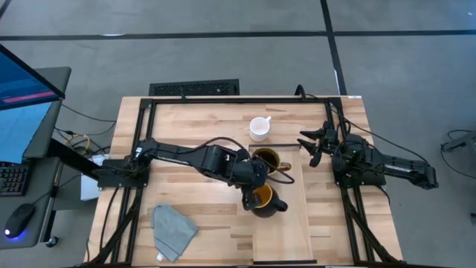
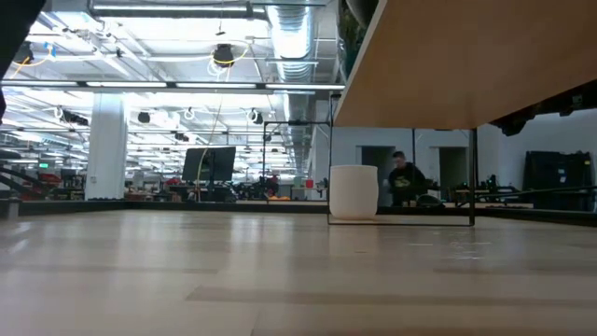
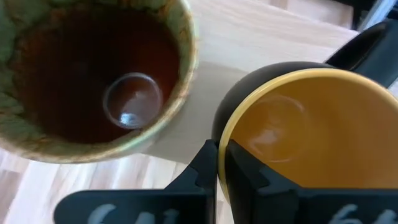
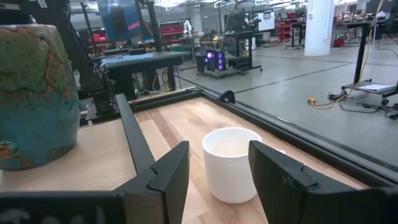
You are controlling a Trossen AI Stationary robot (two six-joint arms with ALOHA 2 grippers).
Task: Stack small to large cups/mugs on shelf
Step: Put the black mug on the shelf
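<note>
The yellow-inside, dark-outside mug (image 1: 264,199) is tilted to the left over the left edge of the pale shelf board (image 1: 286,231), and my left gripper (image 1: 249,195) is shut on it. The mottled teal-green mug (image 1: 266,158) stands upright near the board's far end, close beside the yellow mug; it also shows in the left wrist view (image 3: 93,74). The small white mug (image 1: 259,128) stands on the tabletop beyond the shelf. My right gripper (image 1: 312,145) is open and empty at the right of the shelf, pointing toward the white mug (image 4: 231,163). My left gripper holds the yellow mug by its rim (image 3: 221,152), on the side away from the handle (image 3: 367,43). One finger (image 3: 249,177) is inside the mug and one (image 3: 202,171) outside its wall. The fingers come from above, slanting from the table's left. The mug is tilted to the left; whether it rests on the shelf I cannot tell.
A grey-blue cloth (image 1: 172,227) lies crumpled at the near left of the table. The shelf board shows raised overhead in the low view (image 2: 466,56), with the white mug (image 2: 354,191) beyond it. A black frame runs along the table's edges (image 1: 223,99).
</note>
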